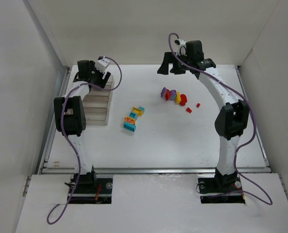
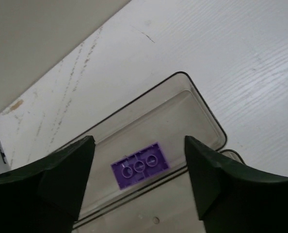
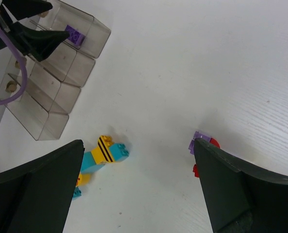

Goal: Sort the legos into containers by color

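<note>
One purple brick (image 2: 139, 165) lies in end compartment of divided tray (image 2: 209, 116) under left fingers (image 2: 61, 179), spread apart, empty. Right fingers (image 3: 241, 189) spread apart, empty, above surface (image 1: 183, 141); cyan-yellow cluster (image 3: 101, 156) and purple-red-yellow cluster (image 1: 174, 95) lie loose there.

Bright, even, diffuse light fills all three views. From above it leaves the white bench (image 1: 183, 141) and walls (image 1: 18, 73) close to washed out, and the yellow-and-cyan cluster (image 1: 133, 119) casts only a faint, soft shadow. Straight edges splay outward toward the overhead view's corners. In the wrist views the fingers (image 2: 47, 184) of the left tool (image 2: 139, 141) and those of the right tool (image 3: 139, 141) are near-black, underexposed and soft-edged. The purple brick (image 2: 139, 165) and the bench grain look sharp. The smoky tray (image 2: 204, 107) carries a pale sheen along its rim.
</note>
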